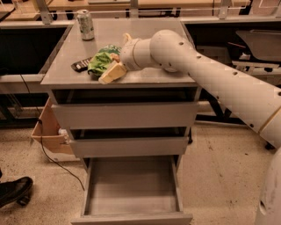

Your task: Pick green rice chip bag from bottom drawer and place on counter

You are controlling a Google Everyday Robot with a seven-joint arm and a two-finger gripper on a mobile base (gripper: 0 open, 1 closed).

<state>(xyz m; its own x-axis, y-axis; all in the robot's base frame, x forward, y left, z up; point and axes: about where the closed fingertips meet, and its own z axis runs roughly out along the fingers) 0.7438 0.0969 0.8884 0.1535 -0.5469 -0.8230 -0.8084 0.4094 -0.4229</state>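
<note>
grey cabinet, counter surface (145,30) on top. a silver drink can (86,25) stands upright near the back left corner, well apart from the rest. a flat dark striped wrapper (81,65) lies near the left edge, touching or just beside the green rice chip bag (102,61). the white arm (210,74) comes in from the right, across the front right of the counter surface. the pincer (110,70) sits at the bag's right and near side, against it.

below are two closed drawers (125,115) with taller fronts. the bottom drawer (131,218) is pulled out, its smooth grey floor showing. a cardboard box (48,129) sits on the floor left of the cabinet, with a thin black cable (52,154) trailing past it. a dark shoe (15,191) is at the lower left edge. light wooden benches (88,4) run along the back.

the arm and pincer cover the bag's right part. the pincer is spread, not pinching the bag. the wrapper's right end is behind the bag. the shoe is cut off by the frame, and so are the robot's body at the lower right and the front of the bottom drawer.

the bag is bright green, crinkly and small, with a pale patch on it; the lettering is not readable. it is on the counter surface, front left area, between the wrapper and the pincer.
</note>
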